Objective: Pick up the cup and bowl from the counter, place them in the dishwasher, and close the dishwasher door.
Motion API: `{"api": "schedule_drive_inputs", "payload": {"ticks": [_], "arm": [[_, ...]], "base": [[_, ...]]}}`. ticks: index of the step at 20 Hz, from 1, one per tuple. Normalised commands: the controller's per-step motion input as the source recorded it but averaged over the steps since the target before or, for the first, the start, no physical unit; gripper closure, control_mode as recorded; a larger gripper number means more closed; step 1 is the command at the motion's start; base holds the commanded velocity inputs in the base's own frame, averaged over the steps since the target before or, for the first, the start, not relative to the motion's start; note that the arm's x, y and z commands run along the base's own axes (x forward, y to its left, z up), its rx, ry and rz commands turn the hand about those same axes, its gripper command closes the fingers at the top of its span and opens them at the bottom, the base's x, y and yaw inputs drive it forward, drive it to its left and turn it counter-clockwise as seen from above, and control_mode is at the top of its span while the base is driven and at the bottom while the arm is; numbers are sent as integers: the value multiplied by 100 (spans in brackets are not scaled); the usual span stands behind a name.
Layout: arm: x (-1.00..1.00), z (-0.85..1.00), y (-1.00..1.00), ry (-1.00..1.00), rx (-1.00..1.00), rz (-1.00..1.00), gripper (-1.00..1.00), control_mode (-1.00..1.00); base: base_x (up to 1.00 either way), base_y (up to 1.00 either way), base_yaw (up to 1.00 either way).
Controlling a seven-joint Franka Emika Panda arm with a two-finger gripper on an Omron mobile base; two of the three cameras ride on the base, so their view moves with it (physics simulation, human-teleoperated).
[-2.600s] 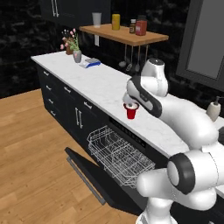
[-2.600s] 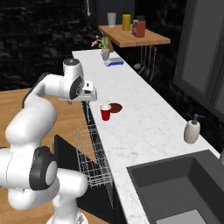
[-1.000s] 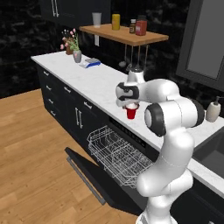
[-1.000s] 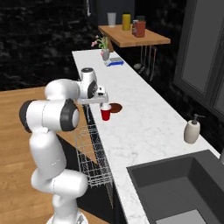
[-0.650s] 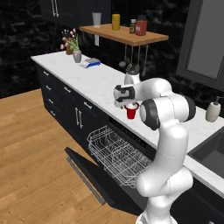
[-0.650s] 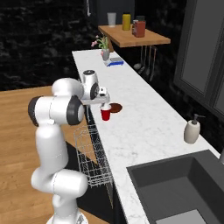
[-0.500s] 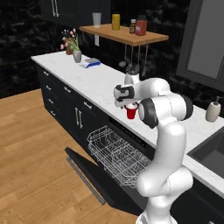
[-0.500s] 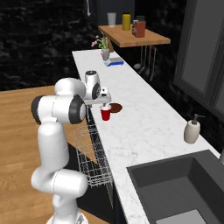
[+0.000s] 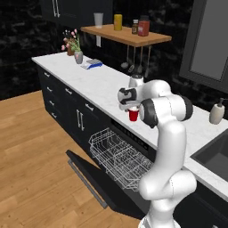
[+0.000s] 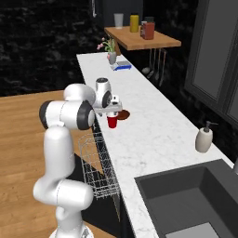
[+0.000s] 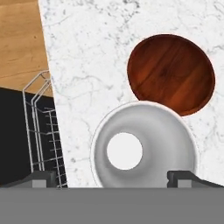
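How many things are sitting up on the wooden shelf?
4 on the shelf: a grey-white tumbler at the left end, a yellow canister, a small dark jar, then a red container. More may hide behind.

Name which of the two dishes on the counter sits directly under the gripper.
The red cup: the gripper hovers right above its white inside, one finger left of it, the other over its opening. The brown bowl lies beyond it.

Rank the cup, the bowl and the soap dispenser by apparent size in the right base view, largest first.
1. Soap dispenser: looks largest, but it stands nearer the camera, so true size is unsure.
2 and 3. Cup and bowl: too alike to rank. The cup looks taller, the bowl flatter and partly hidden behind it.
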Motion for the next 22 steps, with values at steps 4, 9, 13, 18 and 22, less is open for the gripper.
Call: {"api": "schedule_drive_inputs", "payload": {"ticks": [4,9,13,18,22], "arm": [[41,-5,0,-1,0,3,-100,-100],[0,-38,0,8,0,5,-100,-100],[-1,-56,0,13,0,5,100,-100],[-1,-19,0,-2,0,5,100,-100],[-15,0,0,-1,0,1,100,-100]], "base": [[0,0,0],[0,0,0],[0,0,0],[0,0,0],[0,0,0]]}}
